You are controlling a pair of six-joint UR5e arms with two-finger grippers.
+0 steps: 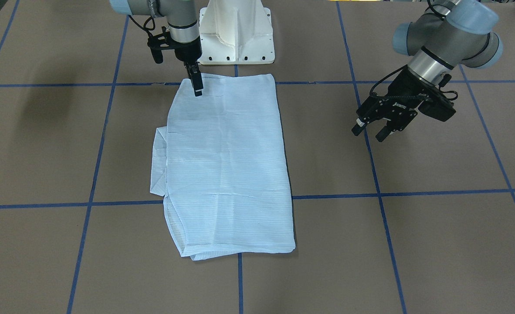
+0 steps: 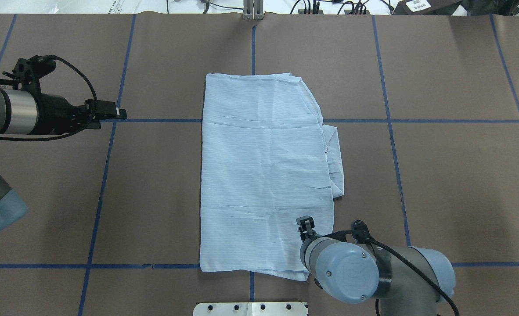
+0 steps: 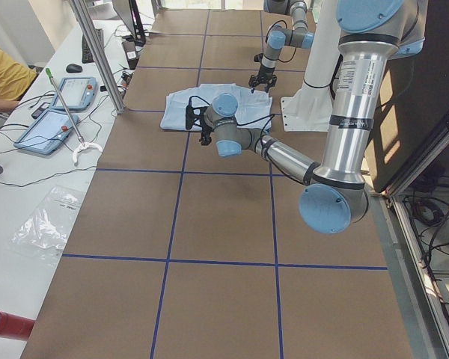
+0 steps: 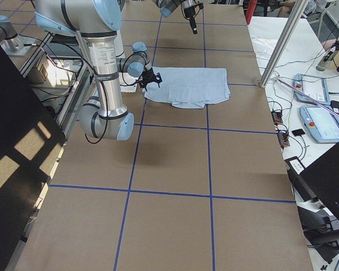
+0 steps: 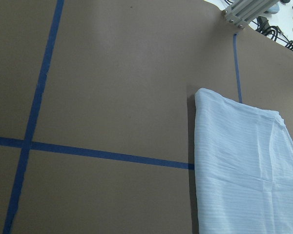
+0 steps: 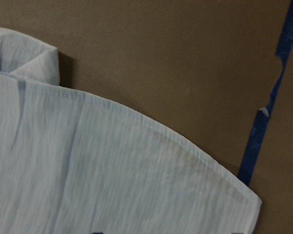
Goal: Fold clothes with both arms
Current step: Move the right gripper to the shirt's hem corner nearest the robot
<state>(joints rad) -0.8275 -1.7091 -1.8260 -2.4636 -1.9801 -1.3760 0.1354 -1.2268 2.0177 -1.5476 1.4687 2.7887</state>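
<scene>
The pale-blue striped shirt (image 1: 227,165) lies flat on the brown table, folded into a long rectangle (image 2: 264,175). A folded part sticks out at one long side (image 2: 335,162). My right gripper (image 1: 198,89) points down over the shirt's corner nearest the robot base (image 2: 305,223). Its jaws look open and hold nothing. The right wrist view shows the curved hem (image 6: 151,131) lying flat. My left gripper (image 1: 369,132) is open and empty, above bare table well away from the shirt (image 2: 117,114). The left wrist view shows the shirt's far corner (image 5: 244,165).
The white pedestal base (image 1: 235,35) stands at the table edge next to the shirt's near end. Blue tape lines (image 1: 373,165) grid the table. A metal post (image 4: 277,51) and control tablets (image 4: 322,121) stand at the operators' side.
</scene>
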